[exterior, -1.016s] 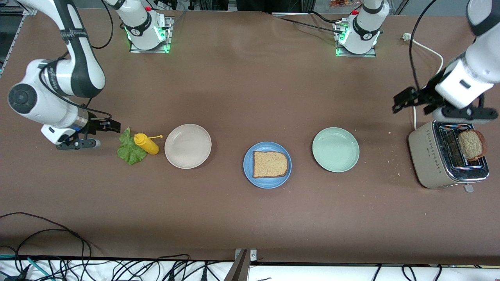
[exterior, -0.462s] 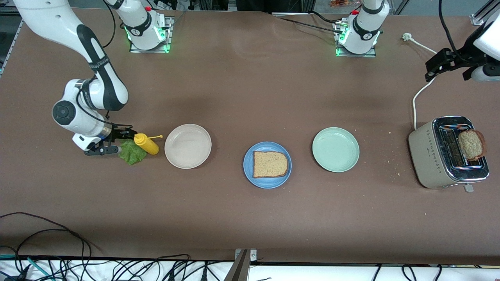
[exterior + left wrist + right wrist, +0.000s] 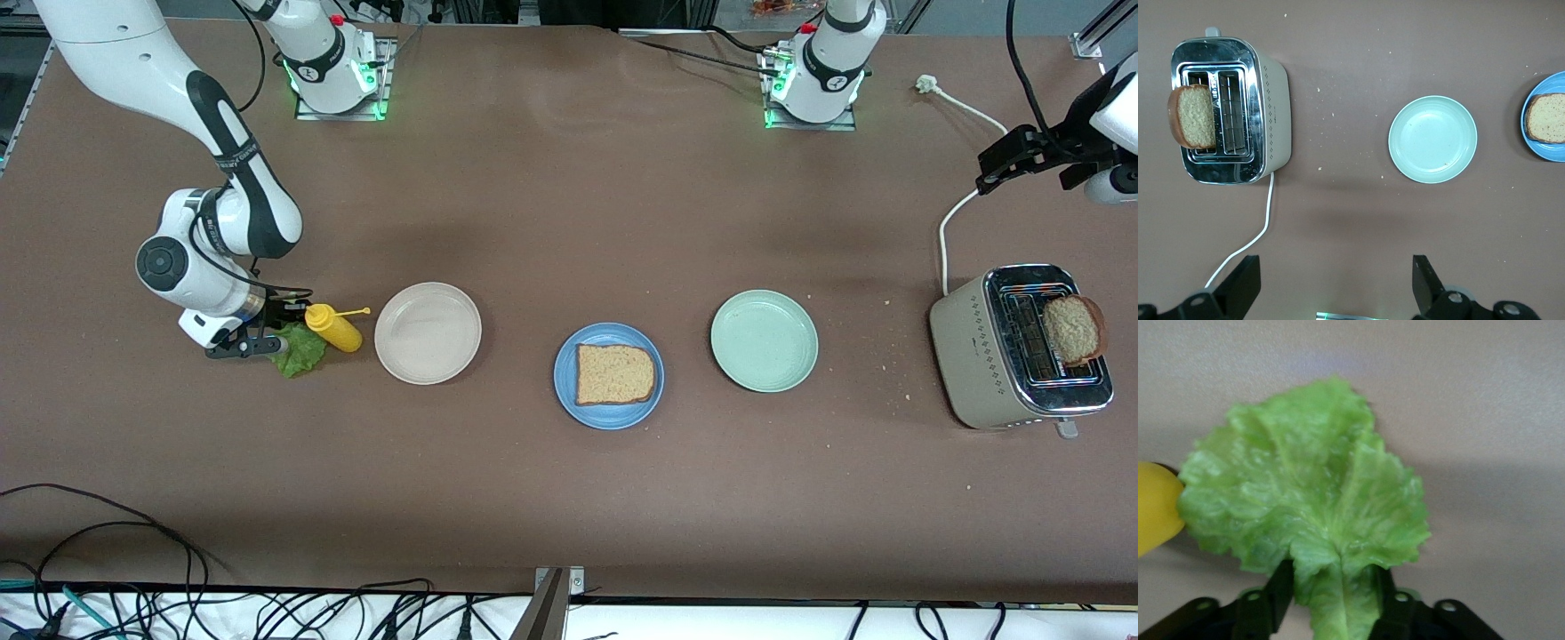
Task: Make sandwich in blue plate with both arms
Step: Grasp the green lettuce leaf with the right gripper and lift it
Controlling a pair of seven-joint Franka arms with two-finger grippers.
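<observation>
The table carries everything in one row, and the blue plate at its middle serves as the landmark: it holds one bread slice, so the sandwich is only begun. Toward the left arm's end from the blue plate stand the mint plate and then the toaster with a second slice leaning out of its slot; that slice looks light, fairly stiff and crumbly, and is best pinched by its exposed crust. Toward the right arm's end from the blue plate lie the cream plate, the mustard bottle and the lettuce leaf, which touches the bottle. The leaf is thin, limp and easily torn, so the firmer stem end is the sensible place to hold. The right gripper is down there now, its jaws half closed around that stem, apparently just gripping it. The left gripper hangs wide open and empty over bare table, farther from the front camera than the toaster, and waits. Compared with a second ago, the right gripper has come almost straight down onto the leaf's stem, and the left gripper has pulled up and away from above the toaster.
</observation>
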